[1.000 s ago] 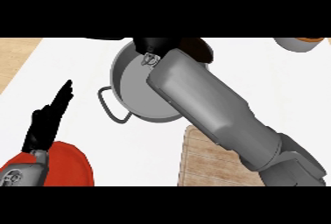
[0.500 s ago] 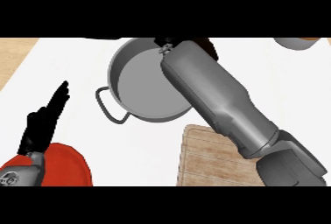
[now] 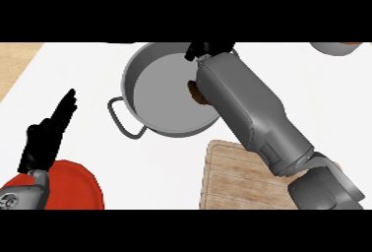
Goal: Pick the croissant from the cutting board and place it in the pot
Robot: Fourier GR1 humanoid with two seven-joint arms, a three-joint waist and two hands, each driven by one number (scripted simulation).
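The grey pot [image 3: 156,96] stands at the middle back of the white counter, its loop handle pointing to the front left. A brown croissant [image 3: 195,93] lies inside it by the right wall, partly hidden by my right forearm. That forearm crosses the pot's right side, and my right hand [image 3: 210,49] shows only as a black patch over the far rim, apart from the croissant. The wooden cutting board [image 3: 232,179] lies at the front right with nothing showing on its visible part. My left hand [image 3: 45,135] rests open at the left, fingers up.
A red round object [image 3: 73,187] sits at the front left under my left wrist. A grey bowl [image 3: 334,48] shows at the back right corner. A wooden strip [image 3: 15,64] borders the counter's left edge.
My right forearm has swung to the right across the pot, and the croissant now lies inside it. The left hand has not moved.
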